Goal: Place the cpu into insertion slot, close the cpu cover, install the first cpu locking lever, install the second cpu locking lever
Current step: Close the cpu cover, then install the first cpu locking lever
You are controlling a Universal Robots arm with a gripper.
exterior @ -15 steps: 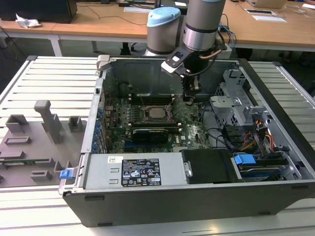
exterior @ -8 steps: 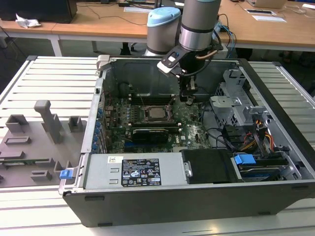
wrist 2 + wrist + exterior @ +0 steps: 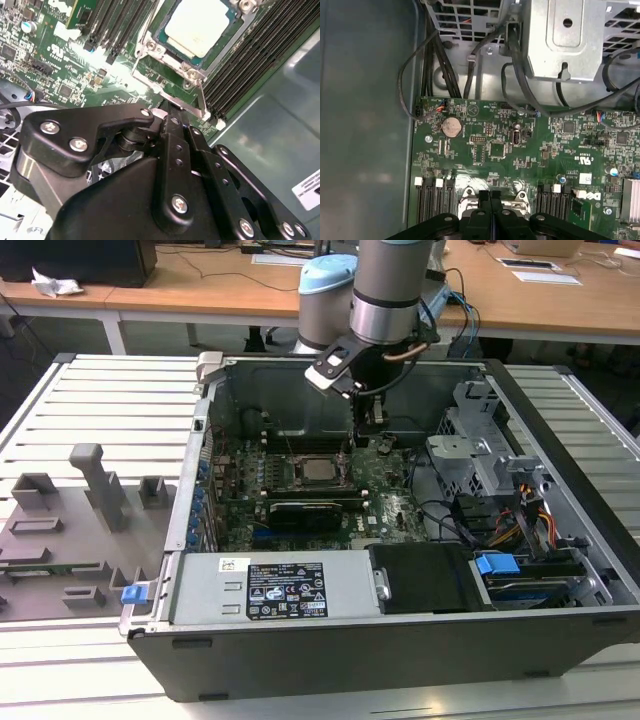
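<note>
Hand closed, fingers pressed together, tips just beside cpu cover edge; cpu seated inside.

Wooden desks behind slatted table

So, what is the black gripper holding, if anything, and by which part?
Nothing, it seems: the black gripper is shut with no gap, its tip at the edge of the thin silvery metal cover frame.

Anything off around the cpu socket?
Nothing damaged. The cpu sits square inside the cover; the lever by the tool looks unlatched.
</note>
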